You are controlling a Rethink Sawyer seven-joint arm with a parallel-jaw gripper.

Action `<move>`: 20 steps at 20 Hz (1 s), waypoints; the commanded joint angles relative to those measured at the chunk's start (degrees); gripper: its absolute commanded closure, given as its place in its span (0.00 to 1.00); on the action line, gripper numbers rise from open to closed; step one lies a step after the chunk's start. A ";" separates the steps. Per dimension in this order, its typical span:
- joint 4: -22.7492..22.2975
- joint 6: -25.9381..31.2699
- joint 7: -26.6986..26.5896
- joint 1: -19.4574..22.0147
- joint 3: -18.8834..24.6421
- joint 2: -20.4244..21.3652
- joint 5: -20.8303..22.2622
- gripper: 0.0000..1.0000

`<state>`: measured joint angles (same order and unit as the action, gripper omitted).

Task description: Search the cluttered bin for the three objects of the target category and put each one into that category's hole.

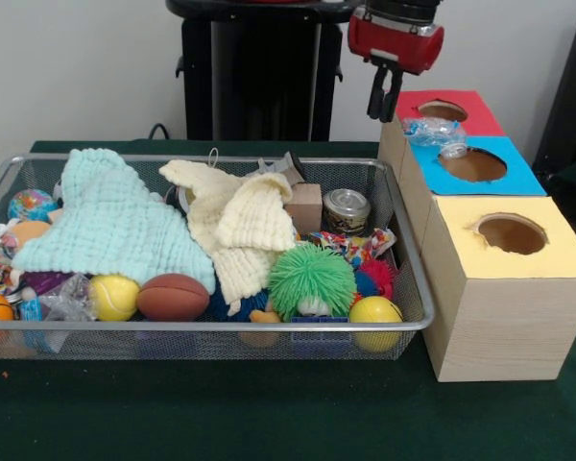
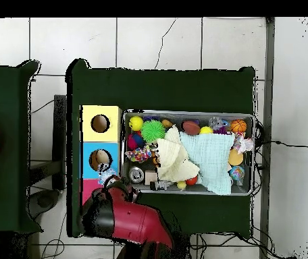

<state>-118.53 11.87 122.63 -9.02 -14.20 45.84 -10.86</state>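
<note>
Yellow ball [image 1: 375, 310] nearest in bin [image 1: 211, 327]; pincer [image 1: 384, 101] above, grip state unclear, arm cut off.

No text, brand, number or sign can be read in either view. The can [image 1: 347, 211] in the bin [image 1: 410, 325], just right of the small cardboard box [image 1: 304, 206], carries a dark label band, but its print is too small to make out. The crinkled wrapper [image 1: 355, 245] just in front of the can shows only a coloured pattern, and the coloured tops of the hole box [image 1: 499, 288] bear no lettering.
</note>
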 commanded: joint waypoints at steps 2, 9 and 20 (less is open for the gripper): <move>4.59 1.99 7.61 -3.12 2.48 -3.14 -0.23 1.00; 6.55 4.72 8.79 -5.56 0.98 -3.61 -1.69 1.00; 7.96 6.30 9.58 -8.06 -1.14 -4.51 -2.13 1.00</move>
<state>-114.86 11.97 122.63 -17.17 -15.20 42.66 -10.87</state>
